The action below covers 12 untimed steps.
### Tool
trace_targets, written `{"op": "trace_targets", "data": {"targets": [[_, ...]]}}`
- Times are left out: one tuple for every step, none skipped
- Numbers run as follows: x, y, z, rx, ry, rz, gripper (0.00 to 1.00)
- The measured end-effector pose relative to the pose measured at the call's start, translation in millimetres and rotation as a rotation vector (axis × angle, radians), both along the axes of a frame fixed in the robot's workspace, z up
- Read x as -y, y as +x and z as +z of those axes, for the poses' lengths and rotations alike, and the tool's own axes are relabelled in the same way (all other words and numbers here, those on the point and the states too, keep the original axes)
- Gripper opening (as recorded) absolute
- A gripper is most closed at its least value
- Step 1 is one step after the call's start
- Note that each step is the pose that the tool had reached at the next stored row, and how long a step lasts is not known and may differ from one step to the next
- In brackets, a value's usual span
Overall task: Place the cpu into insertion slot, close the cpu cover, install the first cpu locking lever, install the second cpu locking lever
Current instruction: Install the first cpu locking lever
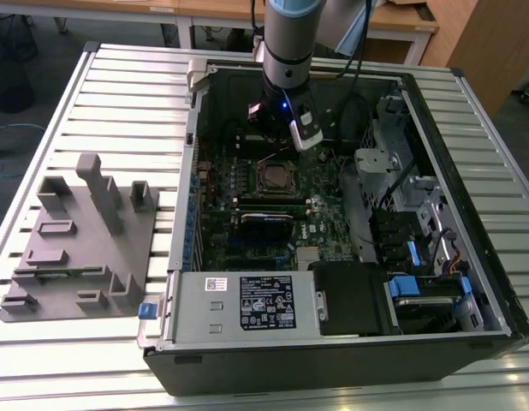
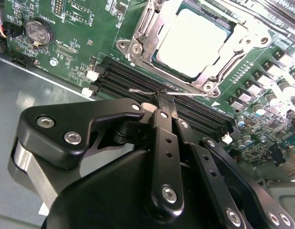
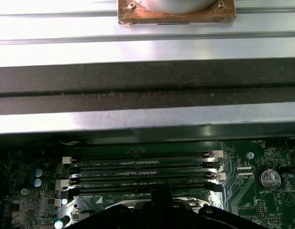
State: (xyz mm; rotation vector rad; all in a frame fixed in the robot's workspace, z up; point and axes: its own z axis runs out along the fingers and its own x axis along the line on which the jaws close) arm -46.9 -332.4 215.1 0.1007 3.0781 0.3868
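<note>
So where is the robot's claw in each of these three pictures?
Exterior view: the gripper hangs under the arm inside the open computer case, close to the cpu cover.
Second wrist view: the gripper is black, its tips together at a thin wire lever beside the memory slots.
First wrist view: the gripper is a dark shape against the memory slots.
Shared landmark: the round coin battery, in both wrist views.

Your arm (image 1: pixel 288 34) is hanging nearly upright over the cpu cover (image 2: pixel 243 40), its wrist pointing down. Your claw (image 2: pixel 164 101) is sitting low, just beside one edge of that cover in the second wrist view. Its black fingers (image 2: pixel 165 143) are pressing together, no gap showing between them, tips aiming toward the cover.
</note>
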Motion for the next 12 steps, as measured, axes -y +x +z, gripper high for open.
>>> {"op": "trace_targets", "data": {"targets": [[0.0, 0.2, -0.3, 0.0001, 0.0001, 0.0, 0.1], [0.0, 0.3, -0.5, 0.0, 0.0, 0.0, 0.1], [0.1, 0.3, -0.6, -0.0001, -0.0001, 0.0, 0.1], [0.1, 0.3, -0.6, -0.0001, -0.0002, 0.0, 0.1], [0.0, 0.3, -0.6, -0.0001, -0.0002, 0.0, 0.1], [-0.1, 0.4, -0.7, 0.0, 0.0, 0.0, 0.1], [-0.5, 0.4, -0.8, 0.0001, 0.0001, 0.0, 0.1], [-1.0, 0.4, -0.8, 0.0, 0.0, 0.0, 0.1], [-1.5, 0.4, -0.8, 0.0, -0.0001, 0.0, 0.1], [-1.8, 0.4, -0.8, 0.0001, 0.0, 0.0, 0.1], [-1.9, 0.4, -0.8, 0.0, 0.0001, 0.0, 0.1], [-1.9, 0.4, -0.8, 0.0, 0.0, 0.0, 0.1]]}}
